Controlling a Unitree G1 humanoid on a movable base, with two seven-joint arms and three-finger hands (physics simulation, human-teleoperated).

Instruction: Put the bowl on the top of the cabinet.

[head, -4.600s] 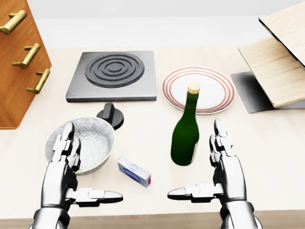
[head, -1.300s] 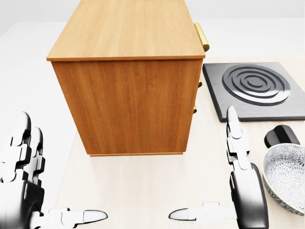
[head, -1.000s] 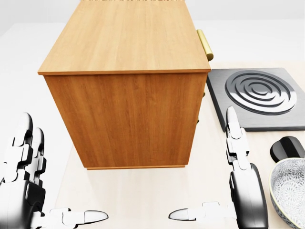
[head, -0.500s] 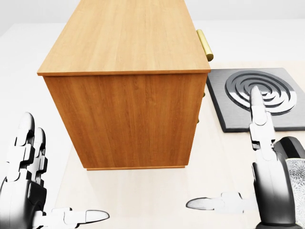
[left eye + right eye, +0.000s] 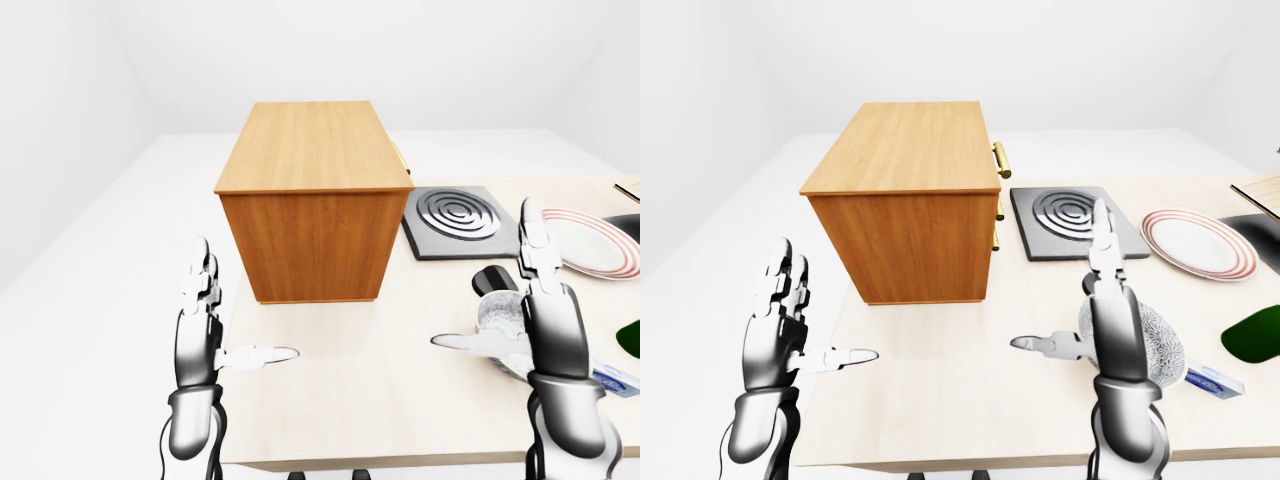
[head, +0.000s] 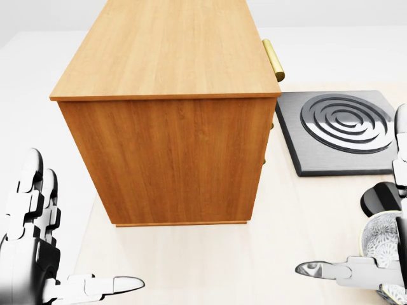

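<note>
Since half a second ago the right hand [image 5: 1110, 300] has been shifted rightward, from the bowl's left side to directly over the bowl [image 5: 500, 318]; the camera view is unchanged. Both hands are spread open and nothing is held; the left hand [image 5: 200, 320] is raised off the pale wooden surface [image 5: 370, 400], well left of the bowl. White walls and floor are seen around it. One cabinet, one burner plate [image 5: 455, 220], one black knob [image 6: 380, 197], one striped plate [image 5: 1195, 243], one green bottle [image 5: 1255, 335] and one small box [image 5: 1213, 381] are counted.
</note>
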